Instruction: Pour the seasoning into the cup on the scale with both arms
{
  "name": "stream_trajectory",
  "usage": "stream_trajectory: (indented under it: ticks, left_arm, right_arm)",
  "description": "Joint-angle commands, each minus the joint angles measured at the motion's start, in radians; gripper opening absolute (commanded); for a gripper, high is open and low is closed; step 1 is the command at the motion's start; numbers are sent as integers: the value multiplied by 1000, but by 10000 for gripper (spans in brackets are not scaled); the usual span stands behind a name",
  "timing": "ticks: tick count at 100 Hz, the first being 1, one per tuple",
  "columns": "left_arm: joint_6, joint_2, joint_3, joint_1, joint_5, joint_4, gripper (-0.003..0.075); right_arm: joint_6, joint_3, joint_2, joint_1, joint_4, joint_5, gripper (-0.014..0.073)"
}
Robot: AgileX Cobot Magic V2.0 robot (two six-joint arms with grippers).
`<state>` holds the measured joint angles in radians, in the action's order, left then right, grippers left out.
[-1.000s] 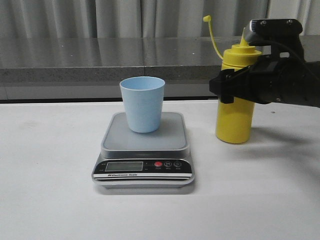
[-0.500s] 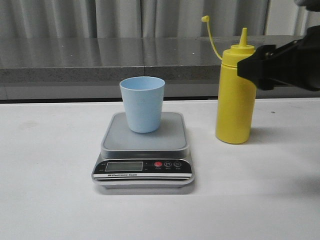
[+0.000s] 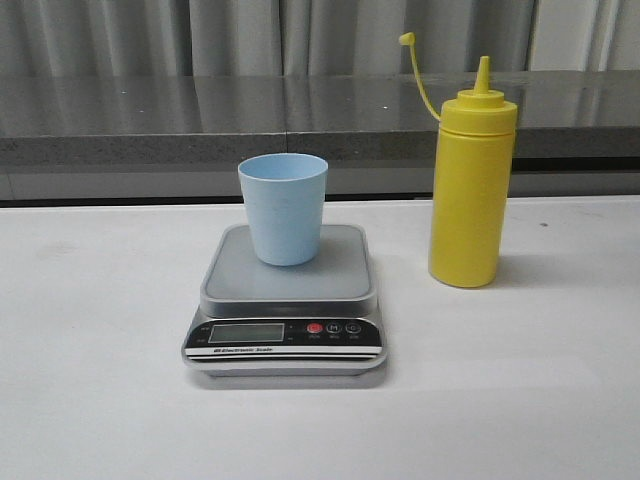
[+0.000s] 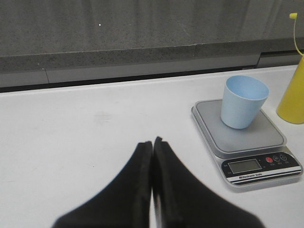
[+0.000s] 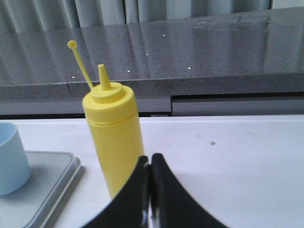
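Both grippers sit with their fingers pressed together and nothing between them: the left gripper [image 4: 152,142] hangs over bare table well to the left of the scale, and the right gripper [image 5: 150,159] has drawn well away from the bottle and is still moving. Neither arm appears in the front view.

Nothing in the pictures proves that any pouring is done. The cup [image 3: 284,208] stands upright on the grey platform of the scale [image 3: 288,305], toward its back half. Its inside is hidden from the front, and in the left wrist view no seasoning can be made out in it. The display is too small to read. The bottle [image 3: 470,190] stands upright on the table just to the right of the scale, apart from it, with its cap off the nozzle and sticking up on its thin tether. By my reading the task is already over: the right gripper held the bottle earlier, and has let go of it and drawn away.

The table [image 3: 100,400] is plain white and matte. Behind it runs a grey speckled ledge [image 3: 150,120], and behind that hang pale curtains [image 3: 240,35].
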<state>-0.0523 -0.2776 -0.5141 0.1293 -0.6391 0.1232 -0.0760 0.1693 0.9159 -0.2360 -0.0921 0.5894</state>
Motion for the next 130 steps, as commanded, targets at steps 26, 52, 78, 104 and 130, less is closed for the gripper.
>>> stream_trajectory:
  ticks: [26, 52, 78, 104, 130]
  left_arm:
    - [9, -9, -27, -1, 70, 15, -20]
    - [9, -9, -27, -1, 70, 15, -20]
    - [9, -9, -27, -1, 70, 15, -20]
    - [9, -9, -27, -1, 70, 15, -20]
    - [9, -9, -27, -1, 70, 15, -20]
  right_arm:
    - [24, -8, -99, 171, 161, -61, -68]
    - [24, -14, -223, 171, 119, -68, -68]
    - [24, -91, -445, 171, 92, -61, -68]
    - [19, -180, -594, 171, 92, -99, -68]
    - [16, -180, -736, 172, 92, -282, -68]
